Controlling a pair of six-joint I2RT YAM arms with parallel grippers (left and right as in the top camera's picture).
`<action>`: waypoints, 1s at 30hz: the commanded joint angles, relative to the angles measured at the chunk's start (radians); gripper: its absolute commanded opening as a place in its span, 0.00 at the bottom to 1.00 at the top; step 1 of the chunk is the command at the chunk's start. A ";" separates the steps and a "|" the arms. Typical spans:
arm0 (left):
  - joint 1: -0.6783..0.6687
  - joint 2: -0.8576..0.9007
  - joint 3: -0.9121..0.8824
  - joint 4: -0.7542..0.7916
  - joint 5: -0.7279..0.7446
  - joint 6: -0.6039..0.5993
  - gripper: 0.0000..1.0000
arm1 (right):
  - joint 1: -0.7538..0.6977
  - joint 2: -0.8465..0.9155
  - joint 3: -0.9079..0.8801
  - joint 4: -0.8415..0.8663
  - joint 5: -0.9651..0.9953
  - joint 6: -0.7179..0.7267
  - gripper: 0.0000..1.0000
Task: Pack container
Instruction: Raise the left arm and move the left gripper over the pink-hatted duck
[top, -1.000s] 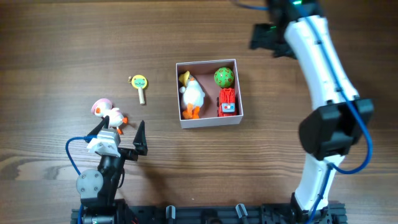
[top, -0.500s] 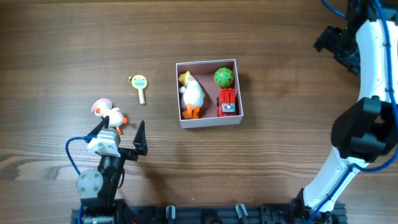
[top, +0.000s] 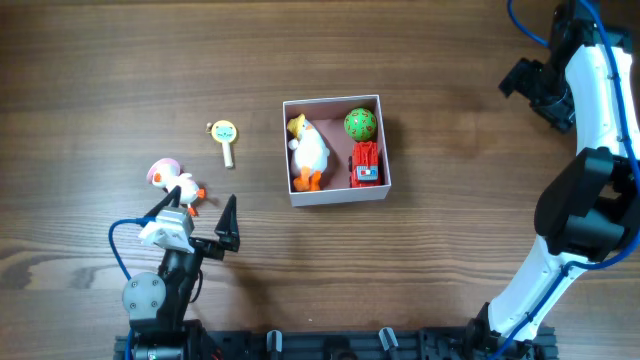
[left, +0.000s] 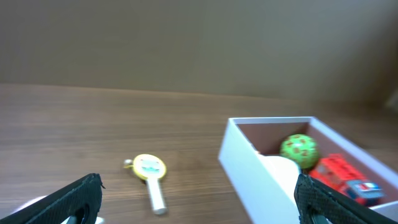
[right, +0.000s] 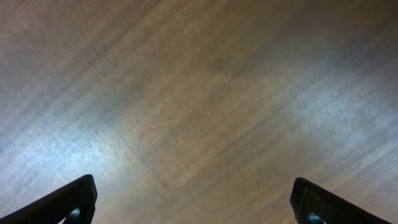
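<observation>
The container (top: 337, 196), white walls with a pink inside, sits mid-table and holds a white duck (top: 310, 152), a green ball (top: 361, 124) and a red truck (top: 366, 166). It also shows in the left wrist view (left: 249, 168), with the ball (left: 298, 149) and truck (left: 342, 177). A yellow rattle (top: 226, 138) (left: 151, 174) lies left of it. A pink and white bird toy (top: 172, 182) lies by my left gripper (top: 195, 225) (left: 199, 199), which is open and empty. My right gripper (top: 535, 88) (right: 196, 202) is open and empty over bare wood at the far right.
The wooden table (top: 100, 80) spreads around the container. The left arm's base (top: 148, 295) stands at the front edge. The right arm (top: 590, 180) runs along the right side from front to back.
My right arm has swung from above the container's back right corner out to the far right. The left arm and the toys have not moved.
</observation>
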 joint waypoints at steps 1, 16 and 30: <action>-0.005 -0.007 -0.003 0.048 0.178 -0.169 1.00 | -0.001 -0.029 -0.008 0.061 -0.008 0.009 1.00; 0.085 0.395 0.634 -0.171 0.298 -0.023 1.00 | -0.001 -0.029 -0.008 0.326 -0.008 0.010 1.00; 0.085 0.990 1.266 -0.930 -0.103 0.047 1.00 | -0.001 -0.029 -0.008 0.327 -0.008 0.009 1.00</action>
